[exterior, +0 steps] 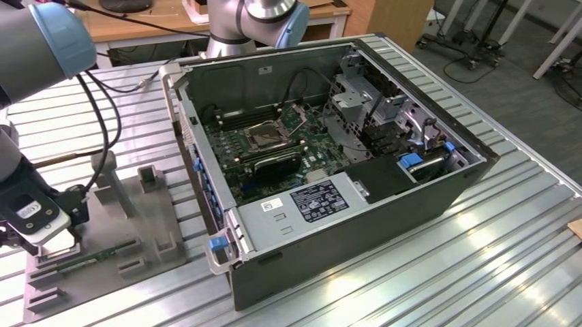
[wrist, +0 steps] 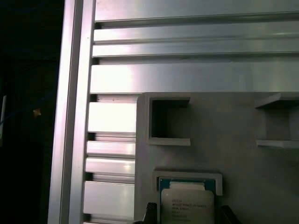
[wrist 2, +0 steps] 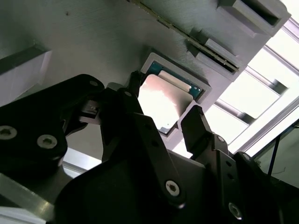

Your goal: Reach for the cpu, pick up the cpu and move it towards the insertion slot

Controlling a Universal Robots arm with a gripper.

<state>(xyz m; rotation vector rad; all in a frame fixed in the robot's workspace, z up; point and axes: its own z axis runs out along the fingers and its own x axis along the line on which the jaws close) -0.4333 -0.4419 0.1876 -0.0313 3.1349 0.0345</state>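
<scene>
The cpu (wrist 2: pixel 161 98), a thin square chip with a pale silvery face, lies flat in a raised pocket of the grey tray (wrist 2: pixel 93 42). It also appears in the first wrist view, cpu (wrist: pixel 187 200), face up in the same pocket. My gripper (wrist 2: pixel 165 100) hangs low over it, open, with one black finger (wrist 2: pixel 194 123) on each side of the chip and small gaps to its edges. In the exterior view the gripper (exterior: pixel 46 242) is at the tray's left edge. The insertion slot (exterior: pixel 266 134) is a shiny square frame on the green board inside the open computer case.
A long green memory stick (exterior: pixel 91 259) lies in the grey tray (exterior: pixel 155 225) just right of the gripper, among upright grey holders (exterior: pixel 148 177). The black case (exterior: pixel 364 225) stands to the exterior view's right on a ribbed metal table (exterior: pixel 437 286). Cables (exterior: pixel 105 116) hang from the arm.
</scene>
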